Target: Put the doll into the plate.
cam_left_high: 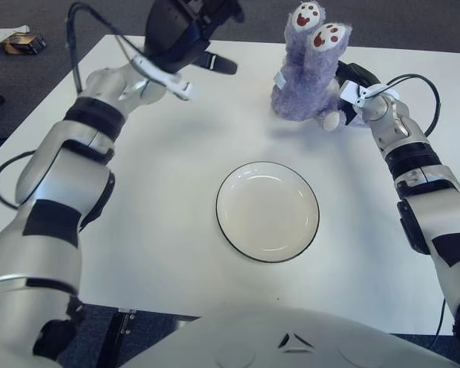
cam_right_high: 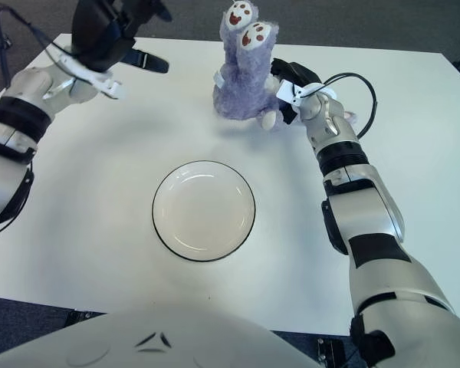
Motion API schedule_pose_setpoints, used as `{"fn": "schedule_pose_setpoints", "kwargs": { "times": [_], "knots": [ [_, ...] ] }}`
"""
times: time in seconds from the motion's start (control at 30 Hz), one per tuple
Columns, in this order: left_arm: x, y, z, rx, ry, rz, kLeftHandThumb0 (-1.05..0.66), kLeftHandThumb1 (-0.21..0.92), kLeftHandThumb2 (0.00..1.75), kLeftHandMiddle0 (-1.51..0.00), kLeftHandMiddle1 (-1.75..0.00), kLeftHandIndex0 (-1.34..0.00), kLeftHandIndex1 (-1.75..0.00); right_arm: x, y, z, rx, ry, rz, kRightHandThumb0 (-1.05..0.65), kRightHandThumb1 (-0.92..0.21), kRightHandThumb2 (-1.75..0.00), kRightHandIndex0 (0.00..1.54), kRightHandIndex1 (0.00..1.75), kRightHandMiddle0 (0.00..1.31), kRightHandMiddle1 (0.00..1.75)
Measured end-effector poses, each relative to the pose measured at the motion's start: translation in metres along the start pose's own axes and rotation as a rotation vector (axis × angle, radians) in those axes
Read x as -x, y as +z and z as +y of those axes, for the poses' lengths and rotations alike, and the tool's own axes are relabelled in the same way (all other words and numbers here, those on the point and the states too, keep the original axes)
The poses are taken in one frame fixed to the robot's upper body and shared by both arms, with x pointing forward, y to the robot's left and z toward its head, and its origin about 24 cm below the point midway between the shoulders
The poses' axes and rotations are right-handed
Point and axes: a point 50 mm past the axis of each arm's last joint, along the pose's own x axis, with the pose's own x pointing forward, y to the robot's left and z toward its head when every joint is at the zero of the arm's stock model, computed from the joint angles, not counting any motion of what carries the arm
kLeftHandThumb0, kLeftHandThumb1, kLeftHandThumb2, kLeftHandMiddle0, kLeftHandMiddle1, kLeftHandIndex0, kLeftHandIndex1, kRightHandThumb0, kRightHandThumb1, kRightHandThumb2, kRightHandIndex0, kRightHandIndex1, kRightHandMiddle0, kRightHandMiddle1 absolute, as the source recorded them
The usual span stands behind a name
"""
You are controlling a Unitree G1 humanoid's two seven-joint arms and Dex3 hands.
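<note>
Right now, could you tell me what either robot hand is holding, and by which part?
The right robot hand grips the purple doll at its lower right side; the left robot hand holds nothing.

Purple doll [cam_left_high: 307, 73] upside down (feet up) — apparently beyond the empty plate [cam_left_high: 267, 211].

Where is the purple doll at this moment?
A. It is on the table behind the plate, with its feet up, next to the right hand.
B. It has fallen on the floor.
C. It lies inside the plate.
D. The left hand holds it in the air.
A: the purple doll is on the white table beyond the empty plate, its soles pointing up, with the right hand against its side; the left hand is away from it.
</note>
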Motion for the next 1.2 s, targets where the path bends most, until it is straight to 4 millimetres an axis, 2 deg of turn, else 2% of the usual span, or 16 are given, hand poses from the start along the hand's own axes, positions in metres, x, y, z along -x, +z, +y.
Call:
{"fn": "schedule_pose_setpoints", "kwargs": {
  "times": [0.17, 0.47, 0.63, 0.83, 0.97, 1.2],
  "knots": [
    [0.011, -0.013, 0.011, 0.010, 0.035, 0.088, -0.81, 0.92, 0.85, -0.09, -1.51, 0.00, -1.52, 0.001, 0.001, -0.003, 0.023, -0.026, -0.021, 0.00, 0.04, -1.67, 0.90, 1.61, 0.66, 1.75],
    [0.033, -0.018, 0.018, 0.063, 0.045, 0.218, -0.86, 0.92, 0.85, -0.05, -1.42, 0.00, -1.52, 0.002, 0.002, -0.008, 0.120, -0.089, -0.043, 0.00, 0.04, -1.68, 0.90, 1.61, 0.67, 1.75],
    [0.054, -0.021, 0.008, 0.040, -0.027, 0.319, -0.84, 0.92, 0.83, -0.07, -1.37, 0.00, -1.51, 0.002, 0.005, -0.012, 0.160, -0.106, -0.037, 0.00, 0.04, -1.67, 0.91, 1.61, 0.66, 1.75],
    [0.064, -0.019, -0.004, 0.049, -0.061, 0.387, -0.81, 0.92, 0.80, -0.09, -1.35, 0.00, -1.46, 0.003, 0.011, -0.016, 0.168, -0.130, -0.054, 0.00, 0.03, -1.66, 0.91, 1.61, 0.65, 1.75],
    [0.070, -0.016, -0.013, 0.069, -0.094, 0.420, -0.79, 0.92, 0.80, -0.14, -1.23, 0.00, -1.19, 0.004, 0.018, -0.016, 0.161, -0.143, -0.091, 0.00, 0.02, -1.66, 0.90, 1.62, 0.65, 1.75],
    [0.090, -0.011, -0.029, 0.100, -0.201, 0.484, -0.76, 0.92, 0.77, -0.18, -1.14, 0.00, -1.03, 0.014, 0.028, -0.013, 0.132, -0.135, -0.172, 0.00, 0.01, -1.66, 0.88, 1.65, 0.64, 1.75]
  ]
}}
